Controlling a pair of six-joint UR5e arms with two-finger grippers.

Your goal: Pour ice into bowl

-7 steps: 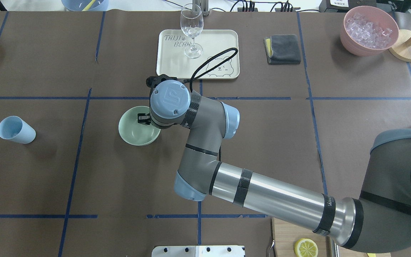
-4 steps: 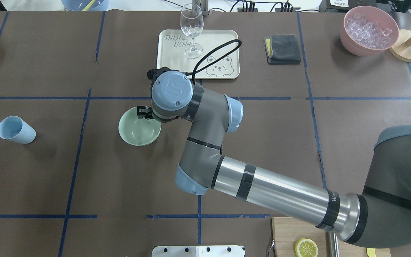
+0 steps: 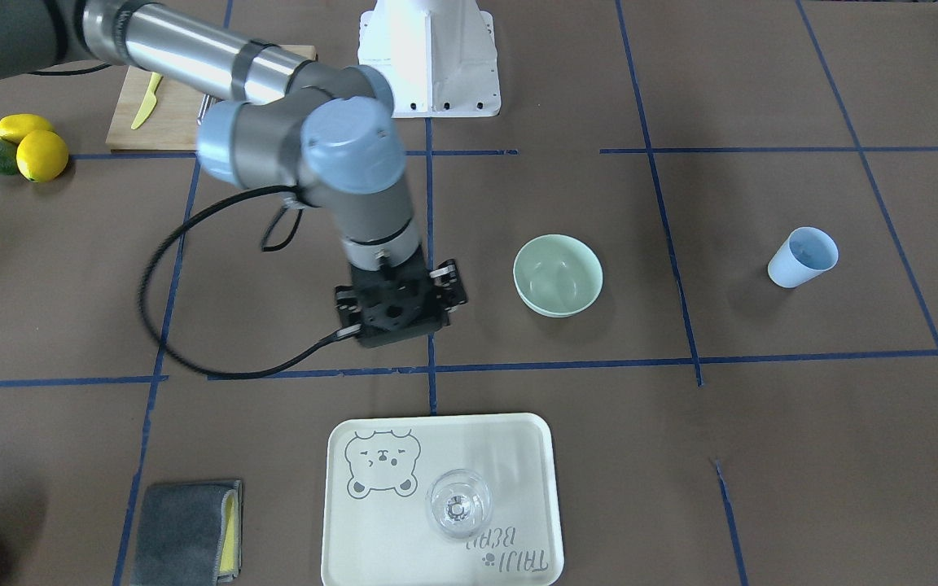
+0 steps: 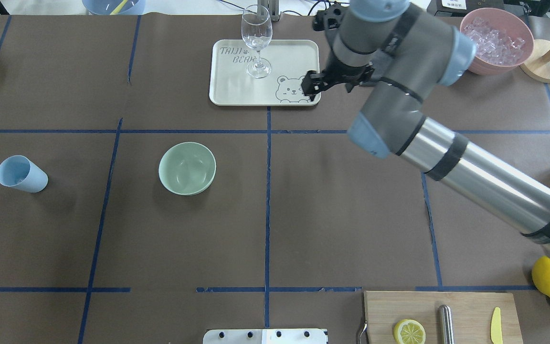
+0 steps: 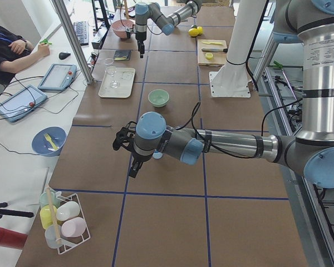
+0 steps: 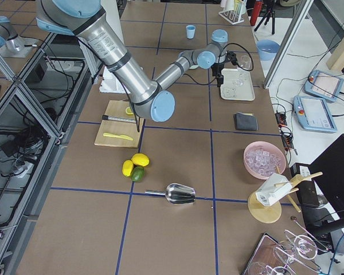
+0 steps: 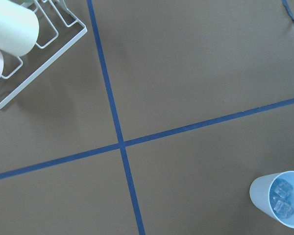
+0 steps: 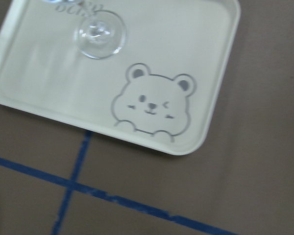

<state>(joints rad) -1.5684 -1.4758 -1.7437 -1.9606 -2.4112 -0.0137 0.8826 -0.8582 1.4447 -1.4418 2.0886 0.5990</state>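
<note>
The pale mint-green bowl [image 4: 187, 168] stands empty left of the table's middle; it also shows in the front view [image 3: 558, 274]. The light blue cup [image 4: 21, 174] stands at the far left, and the left wrist view shows a few clear ice cubes [image 7: 283, 199] inside it. My right gripper [image 4: 314, 86] hangs over the near right corner of the cream tray [image 4: 237, 93], well away from the bowl; its fingers do not show clearly. My left gripper [image 5: 131, 169] shows only in the exterior left view, above the table near the cup; I cannot tell whether it is open or closed.
A wine glass [image 4: 256, 40] stands on the tray. A pink container [image 4: 494, 40] of ice sits at the back right, beside a grey cloth [image 4: 379, 66]. A cutting board [image 4: 439, 317] with a lemon slice lies at the front right, and a wire rack [image 7: 19, 63] is near the cup.
My right arm has swung away from above the bowl to the back right, over the tray's corner. The bowl is now uncovered and has not moved.
</note>
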